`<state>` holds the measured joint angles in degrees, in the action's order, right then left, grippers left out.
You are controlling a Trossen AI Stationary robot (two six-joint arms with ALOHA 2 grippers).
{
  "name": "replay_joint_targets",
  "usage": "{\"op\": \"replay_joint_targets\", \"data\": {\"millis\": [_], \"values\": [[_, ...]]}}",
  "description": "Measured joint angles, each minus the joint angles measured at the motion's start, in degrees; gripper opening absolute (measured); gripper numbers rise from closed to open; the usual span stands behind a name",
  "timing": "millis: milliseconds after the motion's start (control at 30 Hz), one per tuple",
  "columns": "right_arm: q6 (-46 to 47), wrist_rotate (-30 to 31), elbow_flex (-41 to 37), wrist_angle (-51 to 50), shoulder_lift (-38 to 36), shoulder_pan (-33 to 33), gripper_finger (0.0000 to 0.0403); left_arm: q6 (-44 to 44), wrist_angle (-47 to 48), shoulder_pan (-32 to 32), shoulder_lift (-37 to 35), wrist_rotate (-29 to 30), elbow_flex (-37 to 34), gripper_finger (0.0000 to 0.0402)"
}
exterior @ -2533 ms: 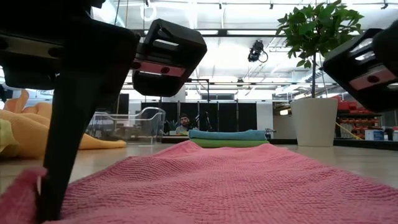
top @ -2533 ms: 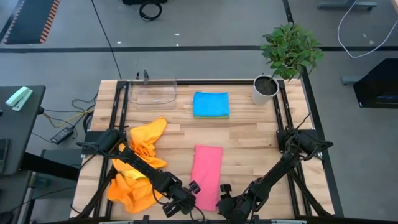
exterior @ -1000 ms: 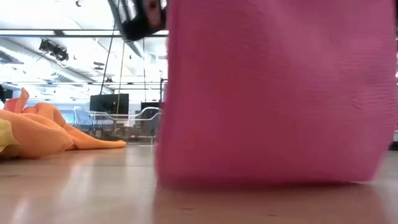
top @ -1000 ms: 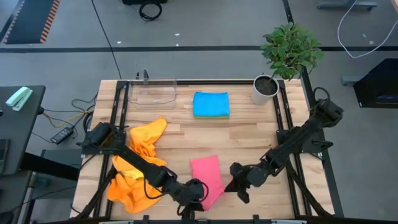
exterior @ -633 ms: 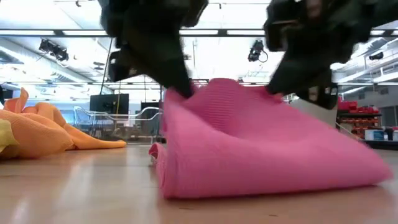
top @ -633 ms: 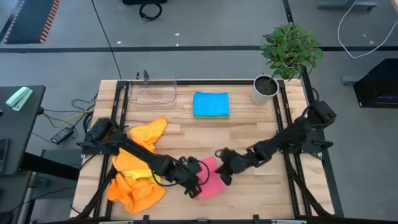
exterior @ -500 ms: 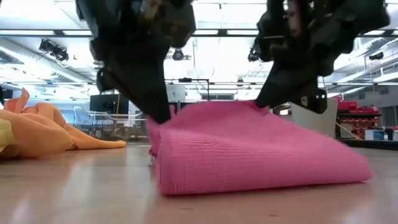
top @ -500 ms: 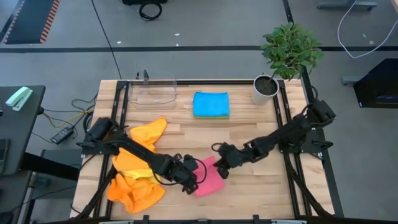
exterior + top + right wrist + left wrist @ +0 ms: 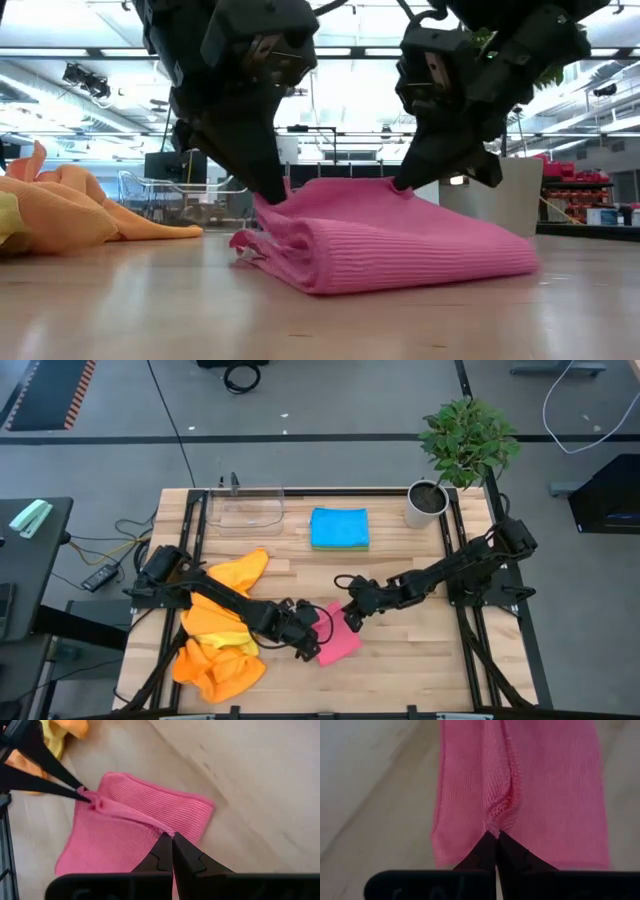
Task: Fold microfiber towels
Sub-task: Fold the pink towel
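Observation:
A pink microfiber towel (image 9: 340, 644) lies doubled over on the wooden table, its rounded fold (image 9: 330, 262) toward the near edge. My left gripper (image 9: 320, 630) is shut on the upper layer's left end. My right gripper (image 9: 351, 619) is shut on the same layer's right end. A loose heap of orange and yellow towels (image 9: 220, 622) lies on the table at the left. A folded blue towel on a green one (image 9: 339, 528) rests at the far middle. My left gripper pinches the upper layer's hemmed edge (image 9: 496, 822) between its two fingertips, and the cloth puckers there. The fingers slant down from the table's near left. That edge is held slightly raised, and the rest of the towel lies on the table. My right gripper pinches the upper layer's edge (image 9: 161, 831) at its right end between its two fingertips. The fingers slant down from the table's right. The edge runs slack across to the left gripper (image 9: 82, 790), and the towel's bulk rests on the table.
A clear plastic tray (image 9: 245, 508) stands at the far left. A potted plant (image 9: 430, 500) stands at the far right corner. Bare wood shows to the right of the pink towel and along the near edge.
Both grippers, now shut on the pink towel's edge, have gone toward the far edge and up, tipping further downward. The flat towel has been folded over onto itself; its held edge has been lifted over the lower layer.

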<state>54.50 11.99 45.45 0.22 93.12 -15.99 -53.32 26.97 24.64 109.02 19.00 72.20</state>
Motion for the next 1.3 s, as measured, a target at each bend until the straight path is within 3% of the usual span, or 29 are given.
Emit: {"op": "replay_joint_targets", "data": {"millis": [200,467,633,733,900,1100,1300], "values": [[-3.4,0.1,0.0,3.1,0.0,1.1,0.0023,-2.0,4.1,0.3,-0.8,3.3,0.0,0.0007],[-1.9,-2.0,0.0,3.2,-1.6,3.6,0.0108,-4.7,6.2,0.4,-0.8,8.2,0.0,0.0007],[-0.8,2.2,0.1,3.5,-4.0,-2.4,0.0145,-8.3,9.7,0.3,-0.8,9.6,0.0,0.0008],[3.7,6.4,0.1,4.4,-1.7,-7.0,0.0119,-9.1,10.9,0.3,-0.8,11.4,0.0,0.0007],[4.1,7.3,0.1,12.9,5.5,-9.7,0.0013,-9.6,11.4,-0.2,-1.4,12.6,0.1,0.0007],[4.2,7.3,4.2,12.2,11.5,-9.1,0.0006,-13.3,18.0,-0.6,-1.6,13.2,0.1,0.0008],[1.3,7.3,5.0,11.2,9.2,-6.9,0.0006,-7.3,19.6,-2.2,-1.3,13.5,0.0,0.0052]]}}
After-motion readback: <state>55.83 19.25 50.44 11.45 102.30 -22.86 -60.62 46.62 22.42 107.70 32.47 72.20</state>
